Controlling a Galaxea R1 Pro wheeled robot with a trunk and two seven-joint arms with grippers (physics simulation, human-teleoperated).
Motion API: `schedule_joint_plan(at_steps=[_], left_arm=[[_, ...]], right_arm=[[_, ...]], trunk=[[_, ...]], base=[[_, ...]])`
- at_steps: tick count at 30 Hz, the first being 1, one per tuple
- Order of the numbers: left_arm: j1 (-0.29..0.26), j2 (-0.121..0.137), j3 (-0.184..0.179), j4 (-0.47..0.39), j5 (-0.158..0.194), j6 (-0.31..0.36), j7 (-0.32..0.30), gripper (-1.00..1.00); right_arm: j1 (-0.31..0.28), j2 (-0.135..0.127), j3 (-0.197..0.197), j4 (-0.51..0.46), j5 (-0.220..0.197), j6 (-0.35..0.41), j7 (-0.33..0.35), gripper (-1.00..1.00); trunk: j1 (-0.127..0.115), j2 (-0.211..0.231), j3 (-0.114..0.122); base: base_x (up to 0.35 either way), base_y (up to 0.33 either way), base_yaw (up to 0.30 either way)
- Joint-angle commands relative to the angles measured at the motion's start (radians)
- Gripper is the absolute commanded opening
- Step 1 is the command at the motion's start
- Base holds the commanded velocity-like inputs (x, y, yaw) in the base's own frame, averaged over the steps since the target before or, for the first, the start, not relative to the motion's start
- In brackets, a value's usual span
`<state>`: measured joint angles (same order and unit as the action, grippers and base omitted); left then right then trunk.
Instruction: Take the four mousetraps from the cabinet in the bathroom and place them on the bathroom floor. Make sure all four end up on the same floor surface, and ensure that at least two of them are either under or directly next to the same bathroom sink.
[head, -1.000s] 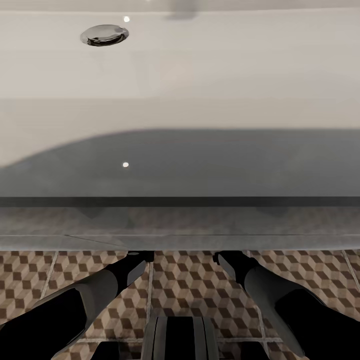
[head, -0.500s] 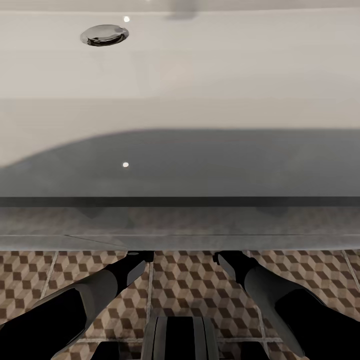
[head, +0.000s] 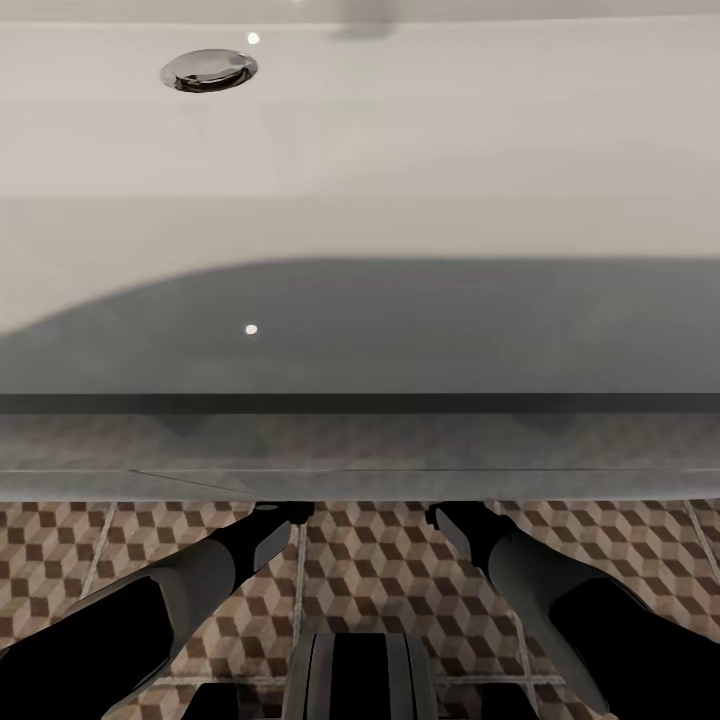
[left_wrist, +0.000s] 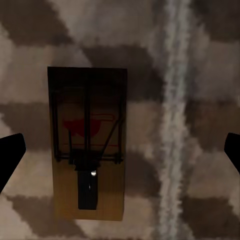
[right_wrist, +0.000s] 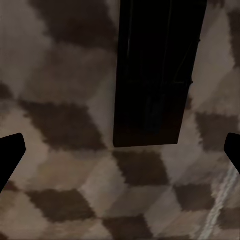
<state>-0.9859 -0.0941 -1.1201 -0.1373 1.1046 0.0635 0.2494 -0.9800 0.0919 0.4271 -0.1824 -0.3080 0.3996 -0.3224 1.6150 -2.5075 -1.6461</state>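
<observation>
Nothing moved; both arms reach under sink (head: 360, 150), end effectors spread above mousetraps (left_wrist: 88, 145).

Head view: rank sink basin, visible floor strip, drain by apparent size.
1. Sink, largest, spans the full width.
2. Bathroom floor, a narrower patterned strip partly covered by both arms.
3. Drain, by far the smallest.

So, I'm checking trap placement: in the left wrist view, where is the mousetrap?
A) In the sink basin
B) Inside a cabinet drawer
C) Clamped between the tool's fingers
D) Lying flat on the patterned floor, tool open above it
D: the mousetrap lies flat on the bathroom floor, and the left tool has its fingertips spread wide, clear of it.
</observation>
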Motion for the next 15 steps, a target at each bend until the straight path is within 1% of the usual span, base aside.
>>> schedule_joint_plan(at_steps=[1,15], left_arm=[[0.0,0.0,-0.007,-0.002,0.004,0.004,0.007,1.0],[0.0,0.001,-0.007,-0.002,0.004,0.004,0.007,1.0]], right_arm=[[0.0,0.0,0.009,-0.002,-0.01,0.005,-0.006,1.0],[0.0,-0.001,0.009,-0.002,-0.01,0.005,-0.006,1.0]], trunk=[[0.0,0.0,-0.001],[0.0,0.0,-0.001]], base=[[0.0,0.0,0.0],[0.0,0.0,0.0]])
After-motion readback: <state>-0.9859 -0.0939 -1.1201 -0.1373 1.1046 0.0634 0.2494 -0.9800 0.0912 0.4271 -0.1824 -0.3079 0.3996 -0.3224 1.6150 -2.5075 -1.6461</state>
